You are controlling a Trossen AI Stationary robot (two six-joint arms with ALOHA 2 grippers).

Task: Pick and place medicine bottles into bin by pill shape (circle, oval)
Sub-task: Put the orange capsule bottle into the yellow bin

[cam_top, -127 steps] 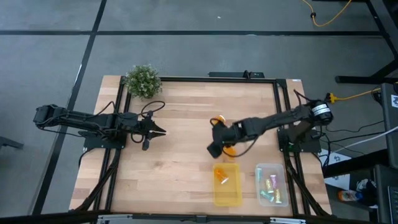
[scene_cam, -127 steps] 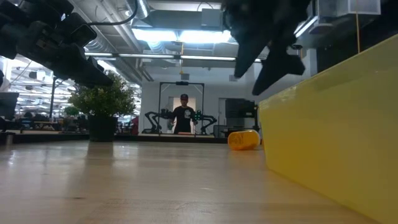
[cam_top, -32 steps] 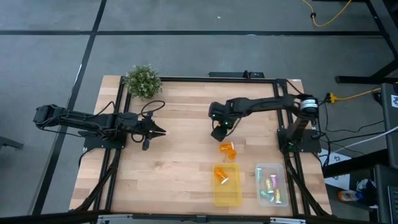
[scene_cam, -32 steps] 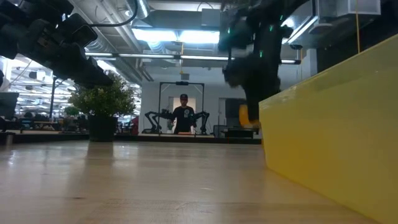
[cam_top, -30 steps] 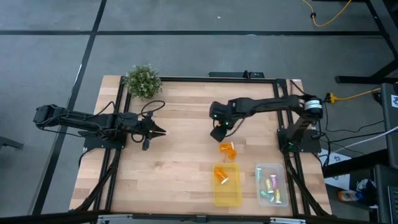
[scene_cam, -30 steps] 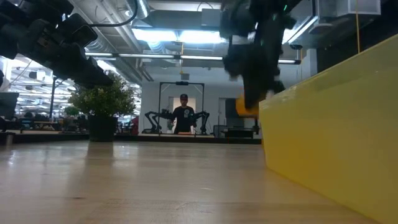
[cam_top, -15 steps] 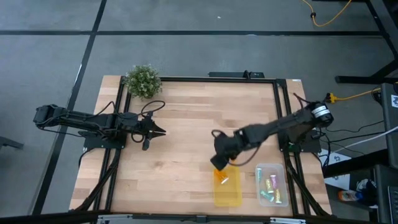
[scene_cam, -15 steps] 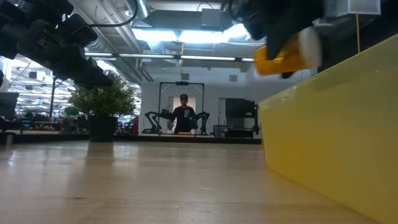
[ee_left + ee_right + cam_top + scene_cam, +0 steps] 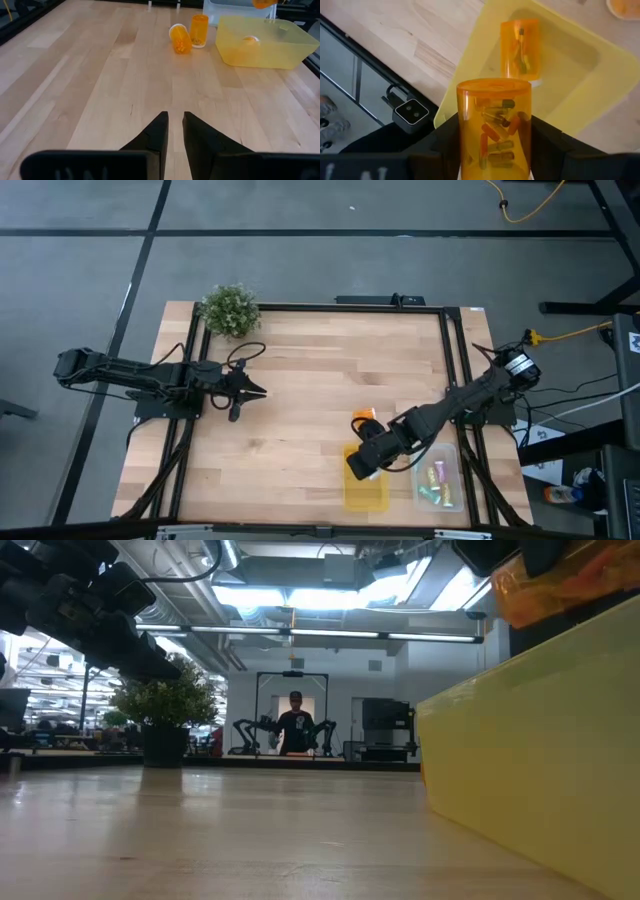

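My right gripper (image 9: 494,137) has moved from mid-table to above translucent yellow plastic bin (image 9: 580,75), jaws clamped on orange capsule-filled bottle (image 9: 494,125). Release looks next. Left gripper (image 9: 173,131) idle, fingers nearly together.

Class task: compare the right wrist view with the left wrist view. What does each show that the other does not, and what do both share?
Only the right wrist view shows the capsules inside the held orange bottle in the right gripper.

Only the left wrist view shows two orange bottles on the table and the nearly shut left gripper.

Both show the yellow bin with a bottle lying in it.
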